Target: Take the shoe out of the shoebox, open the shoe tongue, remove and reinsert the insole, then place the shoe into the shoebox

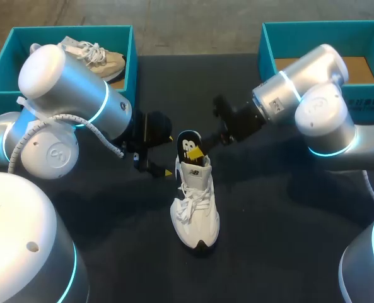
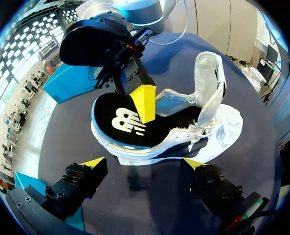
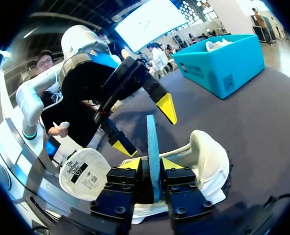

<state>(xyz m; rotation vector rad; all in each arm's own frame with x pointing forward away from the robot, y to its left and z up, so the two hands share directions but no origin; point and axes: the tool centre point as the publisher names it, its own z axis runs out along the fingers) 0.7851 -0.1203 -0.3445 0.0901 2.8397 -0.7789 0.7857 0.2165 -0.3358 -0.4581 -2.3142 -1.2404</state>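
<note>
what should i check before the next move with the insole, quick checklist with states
1. Right gripper shut on the insole edge: ok.
2. Left gripper steadying the white sneaker: not ok, it is open and not gripping the shoe.
3. Tongue pulled up clear of the opening: ok.
4. Sneaker standing on its sole on the table: ok.
5. Insole's toe end free of the shoe: cannot tell, hidden inside.
</note>
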